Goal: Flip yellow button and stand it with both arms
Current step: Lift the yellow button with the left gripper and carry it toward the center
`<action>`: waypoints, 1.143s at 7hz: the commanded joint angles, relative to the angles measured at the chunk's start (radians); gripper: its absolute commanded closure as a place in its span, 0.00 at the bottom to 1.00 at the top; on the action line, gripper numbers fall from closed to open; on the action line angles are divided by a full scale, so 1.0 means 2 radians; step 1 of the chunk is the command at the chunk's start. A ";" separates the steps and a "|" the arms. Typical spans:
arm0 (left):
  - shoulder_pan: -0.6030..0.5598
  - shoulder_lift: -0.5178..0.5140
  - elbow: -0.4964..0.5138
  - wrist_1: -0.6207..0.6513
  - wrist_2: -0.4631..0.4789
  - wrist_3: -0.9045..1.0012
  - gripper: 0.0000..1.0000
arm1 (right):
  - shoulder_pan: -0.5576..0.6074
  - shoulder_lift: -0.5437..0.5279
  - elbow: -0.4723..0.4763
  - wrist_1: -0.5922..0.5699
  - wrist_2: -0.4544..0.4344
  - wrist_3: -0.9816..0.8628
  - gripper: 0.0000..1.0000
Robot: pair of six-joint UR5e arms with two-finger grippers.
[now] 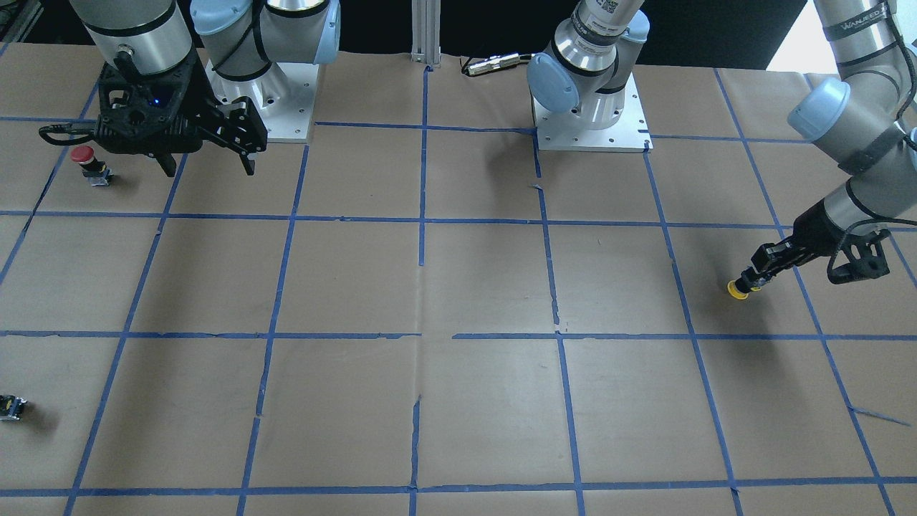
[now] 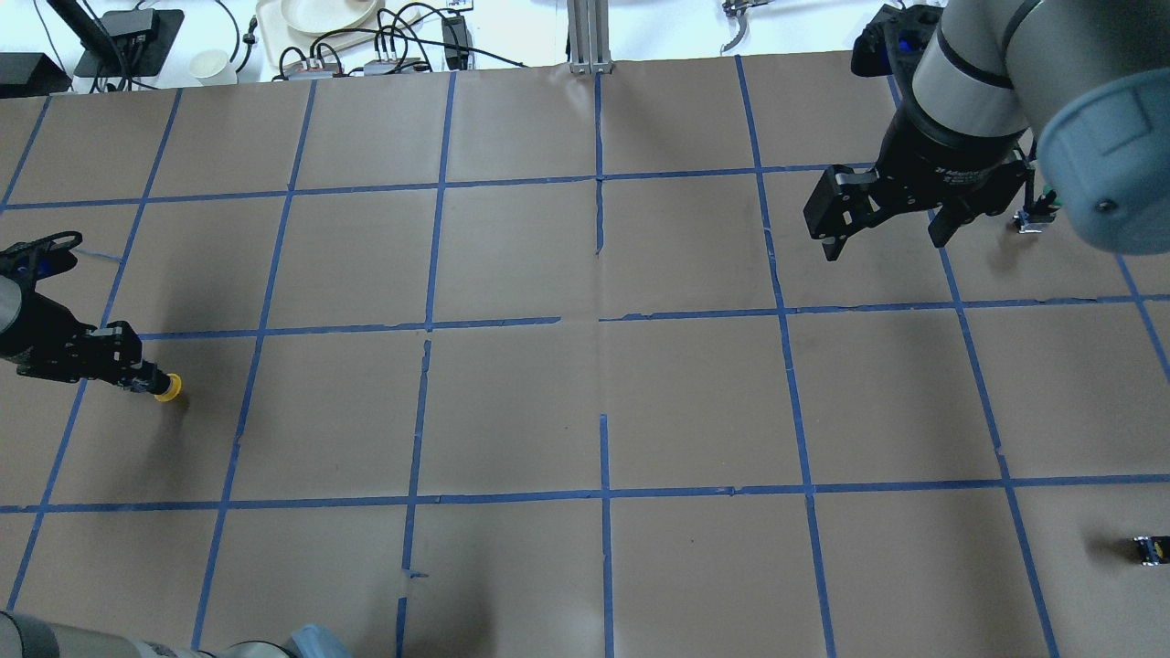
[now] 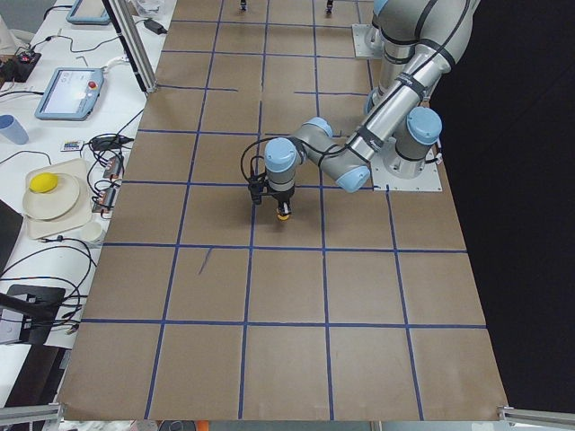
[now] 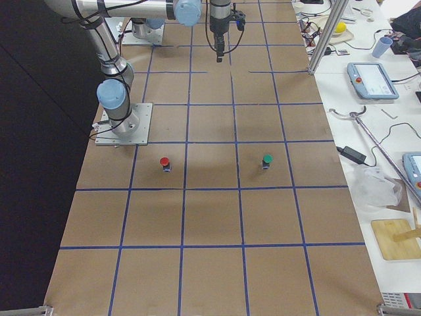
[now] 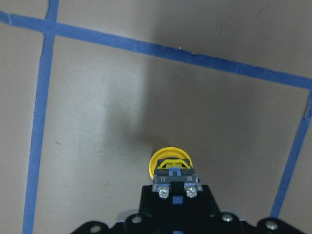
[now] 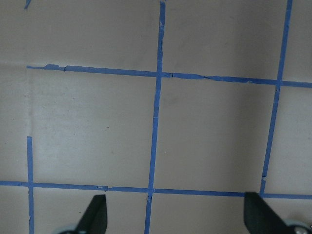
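Observation:
The yellow button (image 1: 736, 289) has its cap pointing away from my left gripper (image 1: 752, 281) and its silvery base toward the wrist. The left gripper is shut on the button's black body and holds it low over the brown paper. In the left wrist view the yellow cap (image 5: 170, 160) sticks out past the closed fingers. It also shows in the overhead view (image 2: 167, 387), at the far left, and in the exterior left view (image 3: 284, 215). My right gripper (image 2: 885, 245) hangs open and empty on the far side of the table (image 1: 209, 170), with only paper below it (image 6: 176, 212).
A red-capped button (image 1: 84, 155) stands just beside my right gripper. A green-capped button stands on my right. The exterior right view also shows the green-capped button (image 4: 267, 160). Blue tape lines (image 1: 421, 218) grid the paper.

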 commanded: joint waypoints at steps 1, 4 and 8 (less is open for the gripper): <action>-0.037 0.035 0.001 -0.084 -0.133 -0.132 0.91 | -0.002 0.004 0.000 -0.007 0.006 -0.004 0.00; -0.158 0.031 -0.019 -0.124 -0.345 -0.315 0.92 | -0.004 0.013 -0.008 0.000 0.064 0.182 0.00; -0.277 0.077 -0.073 -0.134 -0.647 -0.499 0.98 | -0.030 0.012 -0.038 -0.004 0.307 0.494 0.00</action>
